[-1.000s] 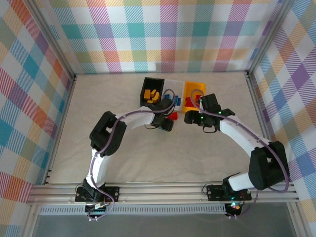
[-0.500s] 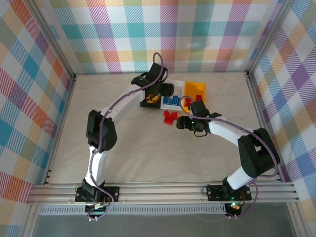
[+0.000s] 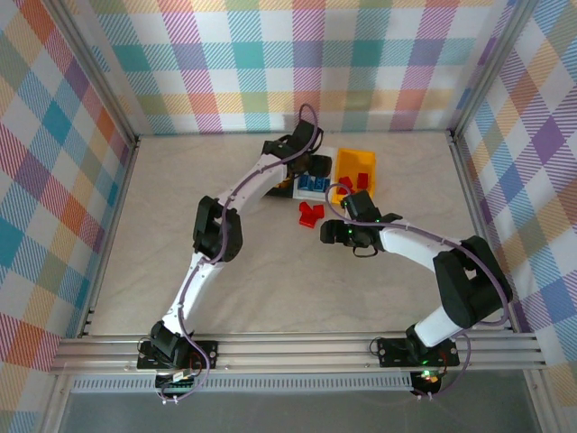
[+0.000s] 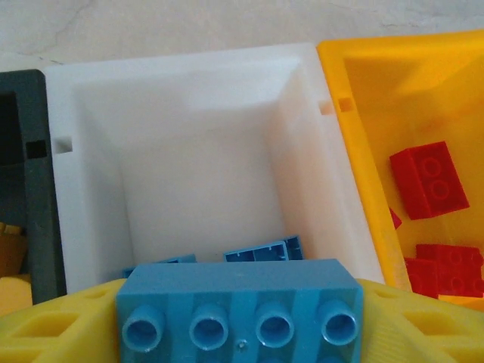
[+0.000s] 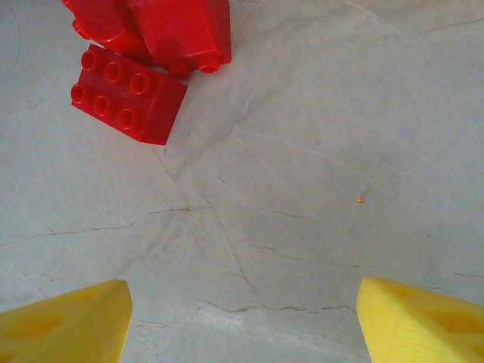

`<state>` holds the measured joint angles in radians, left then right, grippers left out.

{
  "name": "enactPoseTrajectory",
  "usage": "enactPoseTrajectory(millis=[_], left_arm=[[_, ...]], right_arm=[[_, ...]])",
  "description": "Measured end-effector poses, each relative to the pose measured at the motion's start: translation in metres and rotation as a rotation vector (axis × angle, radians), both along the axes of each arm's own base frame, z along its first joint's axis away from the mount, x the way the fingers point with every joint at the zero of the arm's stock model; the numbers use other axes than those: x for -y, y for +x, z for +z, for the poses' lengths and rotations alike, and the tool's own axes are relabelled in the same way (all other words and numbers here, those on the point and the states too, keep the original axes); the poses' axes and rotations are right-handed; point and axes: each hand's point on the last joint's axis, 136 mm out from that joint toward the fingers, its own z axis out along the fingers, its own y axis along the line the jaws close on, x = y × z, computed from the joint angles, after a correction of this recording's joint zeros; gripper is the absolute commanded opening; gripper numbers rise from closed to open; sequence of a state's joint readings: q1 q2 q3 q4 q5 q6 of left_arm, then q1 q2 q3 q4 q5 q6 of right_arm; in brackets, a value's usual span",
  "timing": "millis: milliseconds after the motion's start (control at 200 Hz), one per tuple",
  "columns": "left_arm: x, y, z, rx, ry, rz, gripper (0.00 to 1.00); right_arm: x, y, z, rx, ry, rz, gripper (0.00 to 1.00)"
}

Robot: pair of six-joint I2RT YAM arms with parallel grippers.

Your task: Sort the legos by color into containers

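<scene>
- Left pincer [image 4: 242, 329]: blue brick [image 4: 240, 291] between my jaws above white bin [image 4: 181, 64]; clamped or freed, I cannot tell.
- Release centred, clear of walls.
- Right pincer [image 5: 242, 318]: wide, empty.

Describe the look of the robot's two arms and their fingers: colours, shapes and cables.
The left arm and right arm share white tubular links and chunky black joints, with a thin purple cable looping along each. Their fingers are yellow plastic wedges with recessed pockets.
</scene>
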<state>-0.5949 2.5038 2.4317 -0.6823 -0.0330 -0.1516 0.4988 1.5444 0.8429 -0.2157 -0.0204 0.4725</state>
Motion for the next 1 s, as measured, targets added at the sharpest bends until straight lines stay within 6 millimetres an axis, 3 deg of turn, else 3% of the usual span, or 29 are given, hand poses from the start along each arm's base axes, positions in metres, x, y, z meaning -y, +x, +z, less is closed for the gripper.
enactPoseTrajectory(millis=[135,315,435,535,670,810,910,1000], left_arm=[[0.002,-0.001,-0.003,-0.013,-0.009,-0.003,0.87],[0.003,-0.005,-0.006,-0.032,-0.014,-0.006,0.89],[0.000,-0.012,-0.005,-0.052,-0.006,-0.012,0.90],[-0.011,-0.032,0.006,-0.078,0.013,-0.014,0.93],[-0.041,-0.059,0.055,-0.024,0.020,0.019,0.96],[-0.094,-0.096,0.105,0.056,0.055,0.093,0.97],[-0.125,-0.118,0.122,0.093,0.066,0.136,0.98],[-0.148,-0.140,0.118,0.093,0.088,0.161,0.98]], right_arm=[[-0.001,0.001,0.001,0.004,0.002,0.000,0.79],[-0.009,0.012,0.001,0.006,0.002,0.007,0.79],[-0.026,0.023,0.002,0.011,0.005,0.030,0.80],[-0.047,0.035,0.004,0.021,-0.001,0.054,0.86],[-0.069,0.040,-0.001,0.013,-0.039,0.065,0.86],[-0.086,0.052,-0.004,0.027,-0.097,0.034,0.86],[-0.091,0.062,-0.007,0.038,-0.134,-0.005,0.85],[-0.089,0.066,-0.015,0.030,-0.179,-0.041,0.84]])
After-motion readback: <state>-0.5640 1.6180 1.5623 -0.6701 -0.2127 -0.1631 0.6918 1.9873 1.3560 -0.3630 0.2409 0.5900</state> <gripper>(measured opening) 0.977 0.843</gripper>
